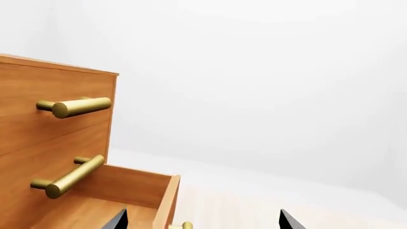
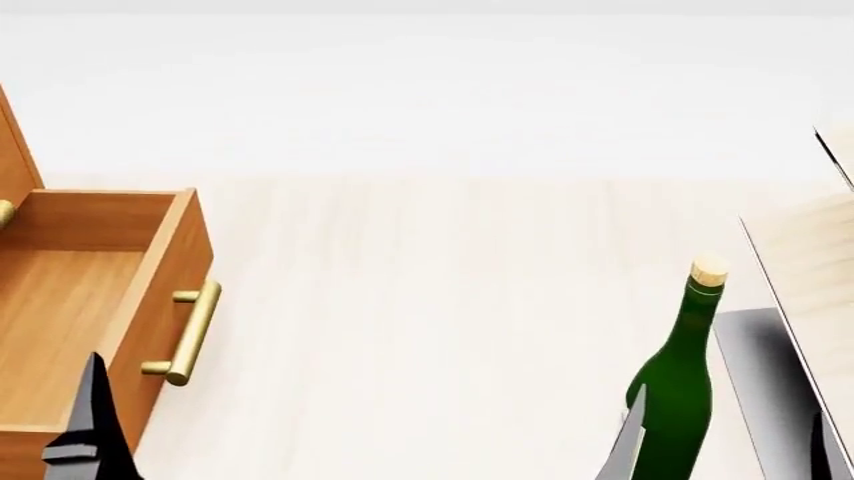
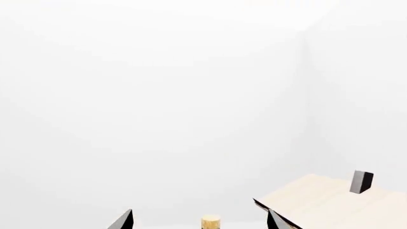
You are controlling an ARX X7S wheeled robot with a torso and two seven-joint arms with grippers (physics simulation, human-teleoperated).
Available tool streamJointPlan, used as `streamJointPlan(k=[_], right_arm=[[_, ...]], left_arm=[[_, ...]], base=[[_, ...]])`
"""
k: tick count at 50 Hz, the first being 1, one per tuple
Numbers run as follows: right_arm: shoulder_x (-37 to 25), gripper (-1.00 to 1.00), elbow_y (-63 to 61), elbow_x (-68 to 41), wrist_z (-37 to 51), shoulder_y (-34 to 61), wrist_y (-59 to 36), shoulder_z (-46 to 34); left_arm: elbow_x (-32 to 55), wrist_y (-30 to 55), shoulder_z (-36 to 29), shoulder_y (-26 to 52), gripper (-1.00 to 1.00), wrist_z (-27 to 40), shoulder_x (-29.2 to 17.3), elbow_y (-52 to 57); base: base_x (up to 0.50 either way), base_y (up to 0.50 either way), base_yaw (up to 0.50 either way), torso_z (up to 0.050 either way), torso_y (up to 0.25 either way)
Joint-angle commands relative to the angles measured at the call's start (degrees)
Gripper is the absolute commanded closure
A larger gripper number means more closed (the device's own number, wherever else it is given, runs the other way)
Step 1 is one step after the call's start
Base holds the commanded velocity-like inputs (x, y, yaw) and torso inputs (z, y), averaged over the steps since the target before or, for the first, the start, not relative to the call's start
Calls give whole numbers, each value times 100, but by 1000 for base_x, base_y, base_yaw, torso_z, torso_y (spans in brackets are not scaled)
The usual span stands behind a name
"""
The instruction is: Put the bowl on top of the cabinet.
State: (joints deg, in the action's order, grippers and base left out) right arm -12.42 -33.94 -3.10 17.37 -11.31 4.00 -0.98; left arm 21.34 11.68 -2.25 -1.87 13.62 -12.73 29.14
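Note:
The bowl is out of view in all three views. The orange-brown cabinet (image 2: 16,160) stands at the left, and its front (image 1: 45,138) carries brass bar handles (image 1: 76,107). One drawer (image 2: 127,300) is pulled out and looks empty. My left gripper (image 1: 203,222) is open, low over that drawer's front corner, with nothing between its fingers; one fingertip (image 2: 92,405) shows in the head view. My right gripper (image 3: 200,222) is open and holds nothing. Its fingertips (image 2: 627,440) flank the green bottle (image 2: 675,395).
The green bottle has a cork (image 3: 210,222) and stands upright on the pale floor at the right. Beside it is a pale wood slanted rack (image 2: 817,270) on a dark grey base (image 2: 758,380). The drawer's brass handle (image 2: 194,335) juts toward the middle.

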Motion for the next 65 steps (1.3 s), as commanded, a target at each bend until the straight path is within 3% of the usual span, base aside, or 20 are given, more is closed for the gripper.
streamJointPlan(k=[1,47,50,58,65], right_arm=[[-35,-100,19,-17,51,18,1,-3],[-217,-100,-120,-138,200,-16,32,19],[-224,-100,-116,-137,211,-14,31,13],[-242,-100,-105,-155,241,-2,29,12],[-266,-100,-113,-180,265,2,30,24]], left_arm=[[337,487,6,219,-100,-7,-210,-6],[-120,222,-296,85,-100,37,-519,299],[-270,430,-428,165,-100,102,-585,378],[392,1687,-615,703,-100,-153,-1073,1046],[589,2783,-1140,1644,-100,-321,-1337,1201]], base=[[0,0,0,0,0],[0,0,0,3,-237],[0,0,0,0,0],[0,0,0,0,0],[0,0,0,0,0]])
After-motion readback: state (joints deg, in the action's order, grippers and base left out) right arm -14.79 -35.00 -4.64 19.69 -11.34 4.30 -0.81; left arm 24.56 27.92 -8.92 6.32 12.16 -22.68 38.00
